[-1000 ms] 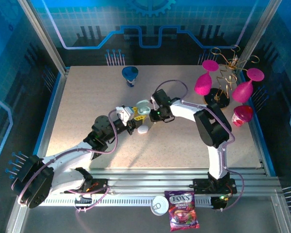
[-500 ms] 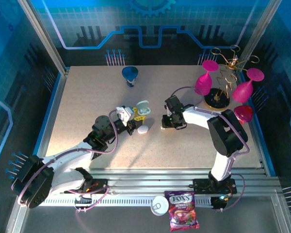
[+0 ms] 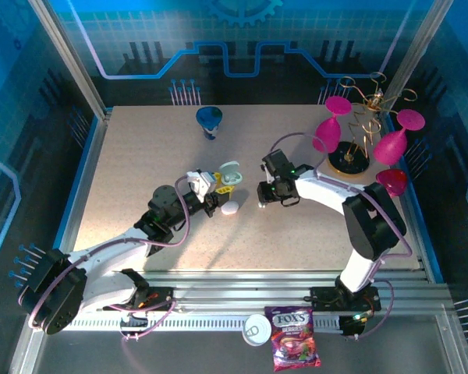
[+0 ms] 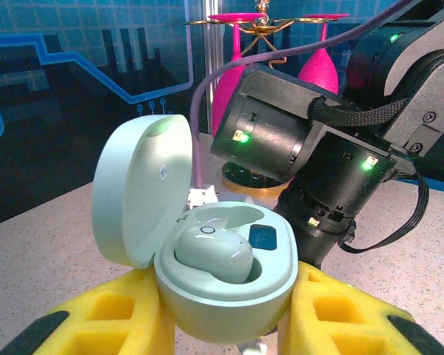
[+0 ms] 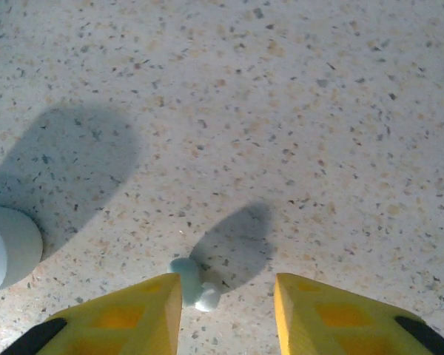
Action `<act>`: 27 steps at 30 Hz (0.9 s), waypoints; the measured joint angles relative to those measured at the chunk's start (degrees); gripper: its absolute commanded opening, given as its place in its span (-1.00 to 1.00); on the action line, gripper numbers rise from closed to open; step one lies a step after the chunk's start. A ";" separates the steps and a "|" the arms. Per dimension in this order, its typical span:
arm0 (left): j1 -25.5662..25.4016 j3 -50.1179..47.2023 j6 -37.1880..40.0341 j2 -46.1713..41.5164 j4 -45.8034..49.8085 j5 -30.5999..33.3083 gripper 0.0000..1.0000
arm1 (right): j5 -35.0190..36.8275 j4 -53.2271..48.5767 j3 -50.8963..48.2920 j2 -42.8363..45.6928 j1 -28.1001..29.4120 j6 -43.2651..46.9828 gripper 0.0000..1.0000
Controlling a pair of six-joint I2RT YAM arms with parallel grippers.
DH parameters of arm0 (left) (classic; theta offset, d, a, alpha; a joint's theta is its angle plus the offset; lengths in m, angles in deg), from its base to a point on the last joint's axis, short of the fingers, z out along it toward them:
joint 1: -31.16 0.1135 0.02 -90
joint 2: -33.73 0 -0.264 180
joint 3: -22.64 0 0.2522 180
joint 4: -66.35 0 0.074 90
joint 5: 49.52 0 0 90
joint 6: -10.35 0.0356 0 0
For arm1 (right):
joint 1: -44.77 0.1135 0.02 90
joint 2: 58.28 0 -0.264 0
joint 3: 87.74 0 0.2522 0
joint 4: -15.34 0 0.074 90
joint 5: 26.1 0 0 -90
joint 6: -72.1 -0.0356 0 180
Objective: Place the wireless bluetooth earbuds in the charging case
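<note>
Over on the left, the left claw (image 4: 223,319), padded with yellow foam, pinches a glossy, pale, pebble-shaped case (image 4: 222,299). Its rounded lid (image 4: 137,192) stands open, tilted up and left. One smooth oval earbud (image 4: 211,253) sits in the well, its long axis crosswise and its back, marked with a small ring, facing up. A tiny mark inside the lid is too small to read.

On the near side of the case, a white rounded disc (image 3: 230,207) lies on the speckled, stone-look surface (image 5: 318,111). Next comes the right claw (image 5: 228,303), spread and pinching nothing. A loose earbud (image 5: 192,285) lies on the surface against its left pad, long axis diagonal, bulbous end up-left.

Further right, at the near edge, a shiny purple bag (image 3: 295,336) reads "FOX'S". Glossy pink glasses (image 3: 327,132) hang on a gold wire rack.
</note>
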 measured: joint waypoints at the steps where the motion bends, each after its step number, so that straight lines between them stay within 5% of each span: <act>1: 0.00 0.00 0.00 -0.20 0.04 0.00 -0.39 | 0.74 -0.72 0.83 -0.52 0.72 0.44 -0.30; 14: 0.00 -0.81 1.36 -3.32 1.46 2.34 -0.38 | 13.14 -11.87 10.32 -8.17 8.31 3.37 -0.45; 27: 0.00 -1.01 1.53 -3.58 2.64 2.99 -0.38 | 16.92 -14.99 12.96 -11.67 11.06 3.37 -0.52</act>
